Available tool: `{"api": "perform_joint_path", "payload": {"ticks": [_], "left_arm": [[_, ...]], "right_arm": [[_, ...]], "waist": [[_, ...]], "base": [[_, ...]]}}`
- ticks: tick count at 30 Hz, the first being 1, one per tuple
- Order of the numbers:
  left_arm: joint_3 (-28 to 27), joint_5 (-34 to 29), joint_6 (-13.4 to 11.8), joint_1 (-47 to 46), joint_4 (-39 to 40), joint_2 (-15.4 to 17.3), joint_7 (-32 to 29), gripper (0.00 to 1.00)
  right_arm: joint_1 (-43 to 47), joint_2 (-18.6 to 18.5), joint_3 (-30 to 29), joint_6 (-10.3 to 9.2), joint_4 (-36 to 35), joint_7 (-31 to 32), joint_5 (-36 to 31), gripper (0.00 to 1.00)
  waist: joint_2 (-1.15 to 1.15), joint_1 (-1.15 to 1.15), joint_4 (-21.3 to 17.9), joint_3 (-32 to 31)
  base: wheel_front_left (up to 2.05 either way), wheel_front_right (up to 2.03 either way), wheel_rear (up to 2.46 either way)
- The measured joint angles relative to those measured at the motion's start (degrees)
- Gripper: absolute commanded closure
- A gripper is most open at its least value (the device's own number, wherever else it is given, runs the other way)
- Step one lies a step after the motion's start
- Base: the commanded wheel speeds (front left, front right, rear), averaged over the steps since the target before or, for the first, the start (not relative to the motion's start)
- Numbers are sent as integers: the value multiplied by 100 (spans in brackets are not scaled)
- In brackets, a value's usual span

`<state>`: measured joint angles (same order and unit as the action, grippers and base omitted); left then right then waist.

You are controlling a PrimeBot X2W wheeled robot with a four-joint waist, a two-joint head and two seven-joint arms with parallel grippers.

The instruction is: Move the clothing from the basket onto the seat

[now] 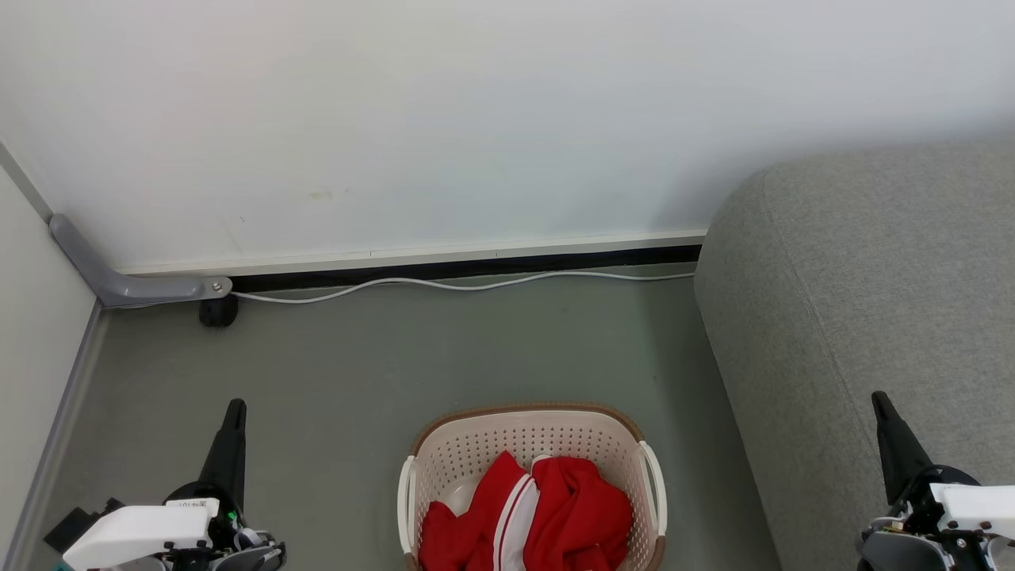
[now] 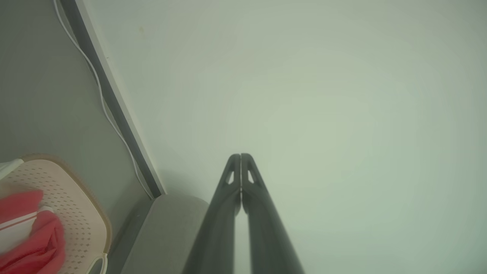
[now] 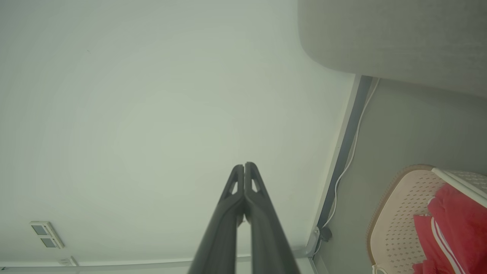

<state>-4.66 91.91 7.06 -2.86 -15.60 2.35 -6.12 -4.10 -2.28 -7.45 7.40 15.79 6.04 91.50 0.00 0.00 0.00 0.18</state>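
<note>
Down on the floor point(image 1: 357, 357) beside the seat point(image 1: 864, 301), the clothing point(image 1: 583, 515) lies heaped in the basket point(image 1: 527, 411); we judge it light, limp and snag-prone, best pinched at a raised red fold; our left hand point(image 2: 241, 156) and right hand point(image 3: 244, 166) hover empty, both pressed together.

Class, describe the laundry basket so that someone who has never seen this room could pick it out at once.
From the white wall, come forward across the grey-green floor. There, left of the big grey sofa, stands the basket. It alone is cream perforated plastic with a brown rim, holding red clothing.
</note>
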Motion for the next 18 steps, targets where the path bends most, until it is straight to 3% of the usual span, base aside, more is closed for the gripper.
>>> {"api": "perform_joint_path", "payload": {"ticks": [18], "left_arm": [[0, 0, 0, 0, 0, 0, 0, 100]], "right_arm": [[0, 0, 0, 0, 0, -1, 0, 100]], "waist": [[0, 0, 0, 0]], "base": [[0, 0, 0]]}}
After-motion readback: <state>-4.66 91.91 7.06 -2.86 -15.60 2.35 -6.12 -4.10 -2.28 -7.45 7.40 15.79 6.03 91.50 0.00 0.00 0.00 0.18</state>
